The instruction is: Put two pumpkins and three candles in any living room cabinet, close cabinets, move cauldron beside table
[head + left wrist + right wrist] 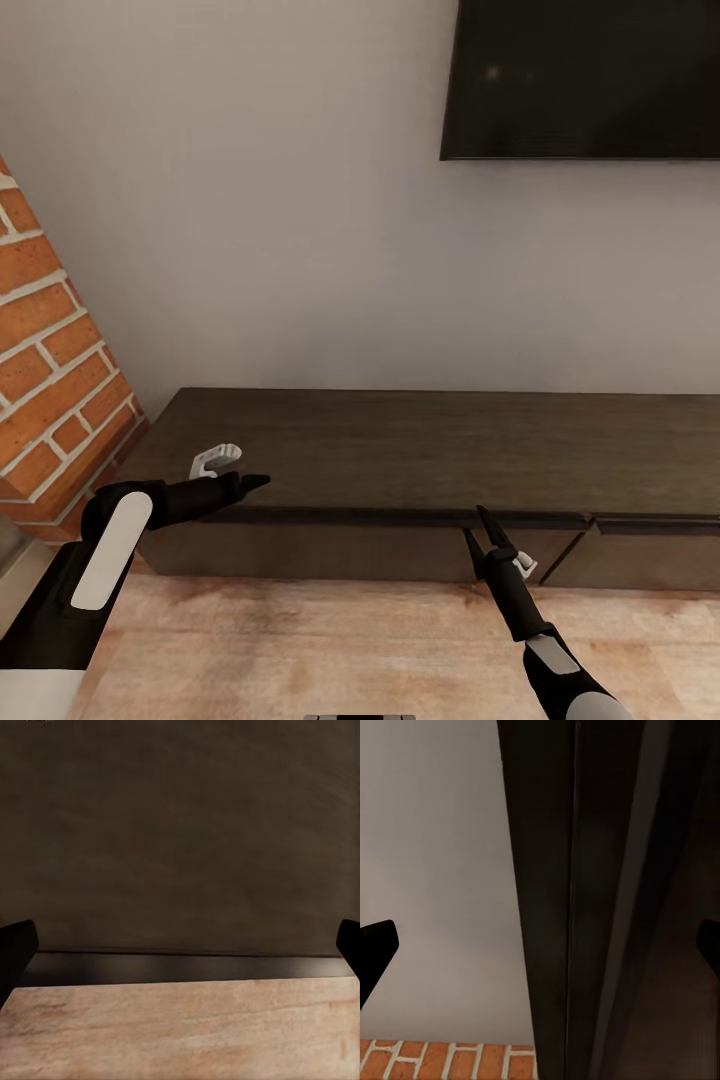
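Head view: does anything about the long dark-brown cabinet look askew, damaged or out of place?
Nothing stands out. The long dark-brown wood cabinet sits square against the wall, flat top bare, fronts apparently flush. Both grippers, left and right, carry nothing, jaws open.

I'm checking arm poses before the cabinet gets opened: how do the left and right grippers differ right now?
The left gripper lies nearly level over the cabinet top near its left end, pointing right; the right gripper points up, at the cabinet's front top edge further right. The left looks pinched together in the head view, though its wrist view shows fingers apart; the right's fingers are plainly spread. Both are black and hold nothing.
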